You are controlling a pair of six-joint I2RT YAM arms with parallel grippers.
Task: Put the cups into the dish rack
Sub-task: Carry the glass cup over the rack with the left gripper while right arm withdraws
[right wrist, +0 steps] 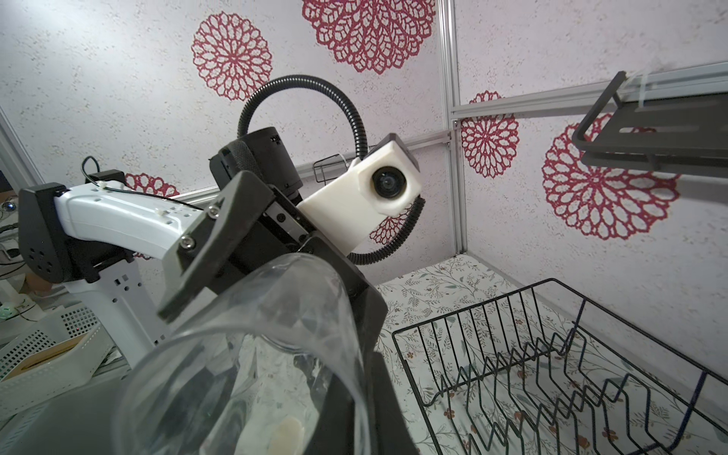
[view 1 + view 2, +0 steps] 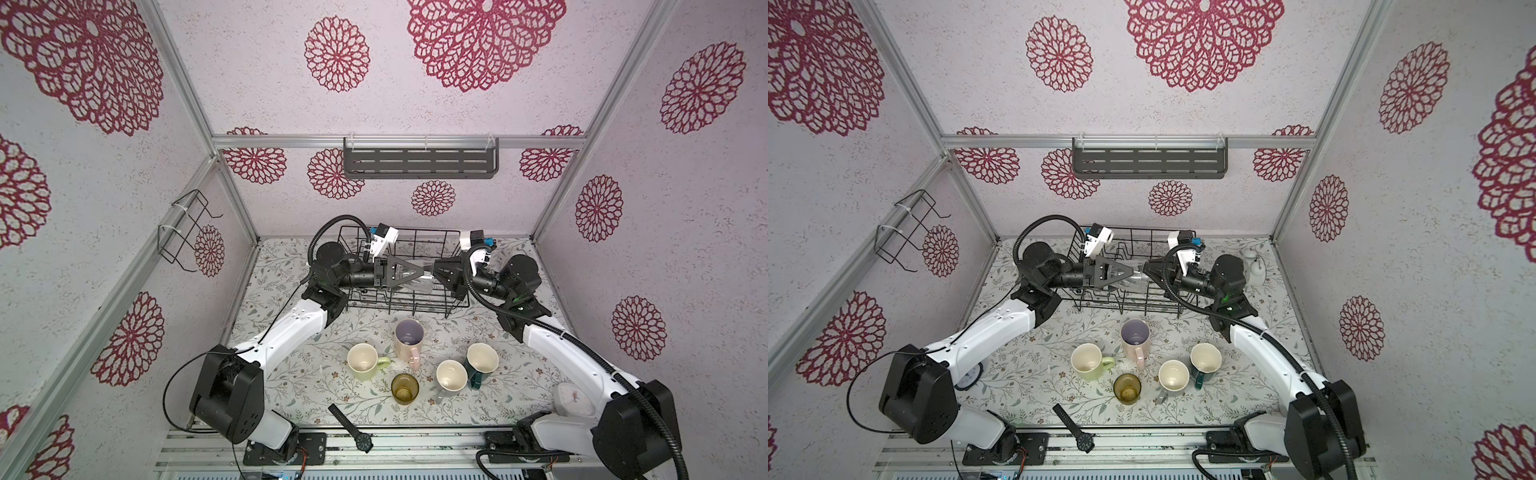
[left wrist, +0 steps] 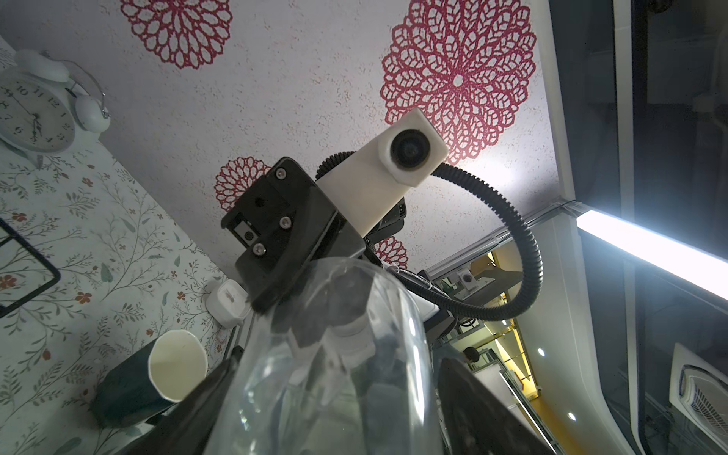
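Right gripper (image 2: 436,270) is clamped on the clear glass (image 2: 422,284), which is held lying sideways above the middle of the dish rack (image 2: 415,230). Left gripper (image 2: 420,272) is spread around the glass from 9 o'clock; whether it presses cannot be told. At the rack's 6 o'clock, the pink mug (image 2: 409,338) is stood upright on the table (image 2: 316,399).
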